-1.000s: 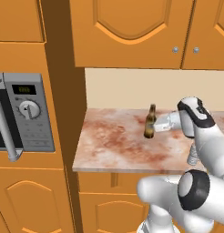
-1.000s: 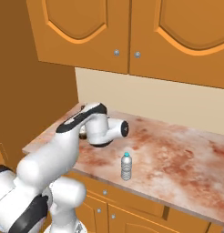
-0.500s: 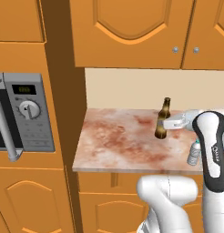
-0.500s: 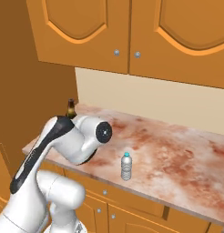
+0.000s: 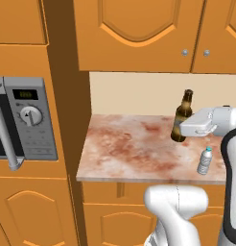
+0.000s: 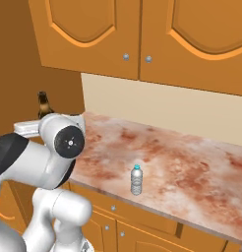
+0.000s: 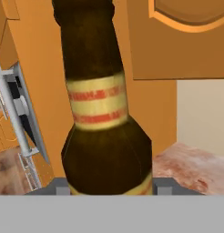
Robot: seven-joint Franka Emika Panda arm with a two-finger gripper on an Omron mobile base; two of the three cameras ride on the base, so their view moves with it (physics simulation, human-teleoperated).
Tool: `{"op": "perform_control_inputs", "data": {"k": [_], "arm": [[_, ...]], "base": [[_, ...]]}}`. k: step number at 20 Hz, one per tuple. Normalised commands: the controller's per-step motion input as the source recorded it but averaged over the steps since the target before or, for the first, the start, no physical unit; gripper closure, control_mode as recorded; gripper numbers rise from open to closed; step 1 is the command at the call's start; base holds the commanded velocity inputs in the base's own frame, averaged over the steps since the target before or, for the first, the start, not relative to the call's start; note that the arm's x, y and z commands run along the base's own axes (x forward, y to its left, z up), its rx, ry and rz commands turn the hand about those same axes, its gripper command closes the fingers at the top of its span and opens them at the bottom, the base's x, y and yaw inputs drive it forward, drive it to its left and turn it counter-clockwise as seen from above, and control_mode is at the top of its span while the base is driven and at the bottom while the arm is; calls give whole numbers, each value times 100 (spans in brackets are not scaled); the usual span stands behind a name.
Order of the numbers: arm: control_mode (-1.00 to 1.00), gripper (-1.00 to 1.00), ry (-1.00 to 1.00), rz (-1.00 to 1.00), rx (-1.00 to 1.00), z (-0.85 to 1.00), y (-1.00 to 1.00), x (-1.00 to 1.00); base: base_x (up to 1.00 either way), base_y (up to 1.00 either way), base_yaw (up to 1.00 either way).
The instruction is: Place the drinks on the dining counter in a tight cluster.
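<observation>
Gripping the brown bottle (image 7: 104,132), fingers (image 7: 57,186) mostly cut off, bottle base hidden.

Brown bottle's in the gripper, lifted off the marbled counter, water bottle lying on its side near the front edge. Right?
One error: the water bottle stands upright, as the right base view shows. The rest holds: the brown bottle sits in the gripper, and the counter is marbled.

The white arm reaches level, its gripper (image 7: 107,185) closed on the brown bottle (image 7: 102,109), held upright.
</observation>
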Motion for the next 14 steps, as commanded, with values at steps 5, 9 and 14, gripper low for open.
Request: {"op": "perform_control_inputs", "data": {"k": [5,9,14], "arm": [[-100,100,0,0,0,1,1,-10],[-100,100,0,0,0,0,0,0],[100,100,0,0,0,0,0,-2]], "base": [[0,0,0],[0,0,0],[-30,0,0]]}}
